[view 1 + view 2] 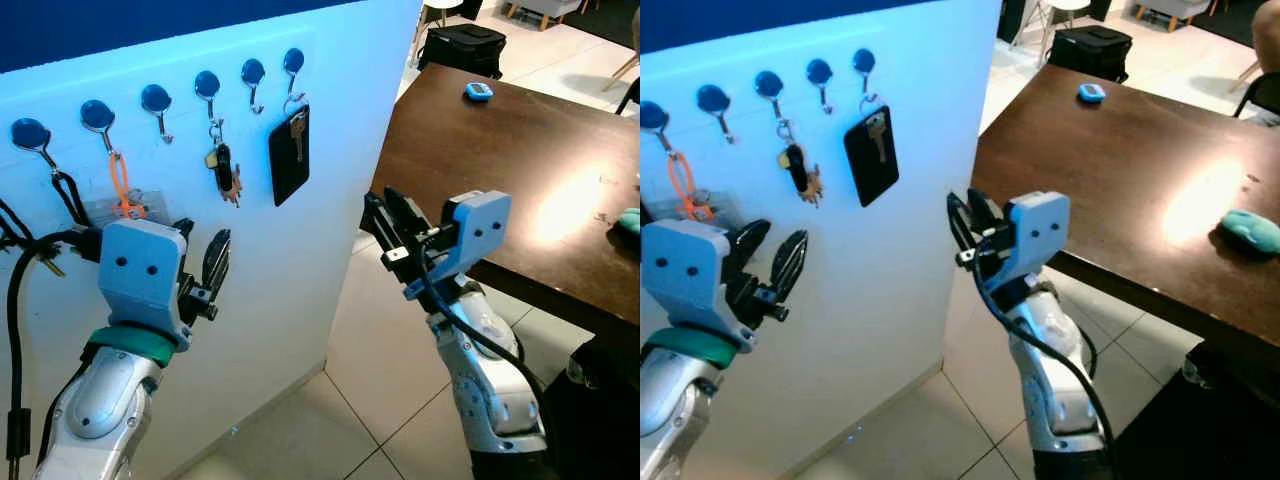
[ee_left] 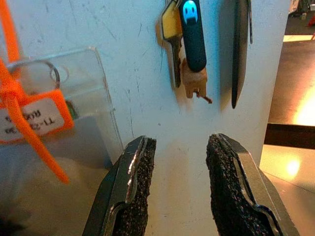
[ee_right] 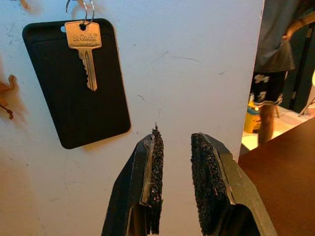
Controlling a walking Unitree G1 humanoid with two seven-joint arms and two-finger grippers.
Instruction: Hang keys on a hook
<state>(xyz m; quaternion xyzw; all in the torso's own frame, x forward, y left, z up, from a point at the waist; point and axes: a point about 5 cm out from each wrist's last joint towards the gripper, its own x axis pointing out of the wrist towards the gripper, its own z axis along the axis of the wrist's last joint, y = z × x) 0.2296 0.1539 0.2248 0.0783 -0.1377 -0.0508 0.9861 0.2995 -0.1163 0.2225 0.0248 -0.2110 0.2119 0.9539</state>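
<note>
A row of blue-knobbed hooks [image 1: 207,86] runs along a white wall panel. A silver key [image 3: 84,49] on a ring hangs over a black card [image 1: 290,152] from the rightmost hook. A black fob with keys [image 1: 224,170] hangs two hooks to its left. Further left, an orange strap with a clear badge holder [image 2: 59,98] hangs from another hook. Two hooks [image 1: 157,108] [image 1: 252,82] are bare. My left gripper [image 1: 205,265] is open and empty, close to the wall below the fob. My right gripper [image 1: 395,225] is open with a narrow gap, empty, right of the panel's edge.
A dark brown table [image 1: 500,160] stands to the right, with a small blue object [image 1: 478,91] and a teal object [image 1: 1250,230] on it. A black bag [image 1: 460,45] sits on the tiled floor beyond. A person [image 3: 273,59] stands past the panel's edge.
</note>
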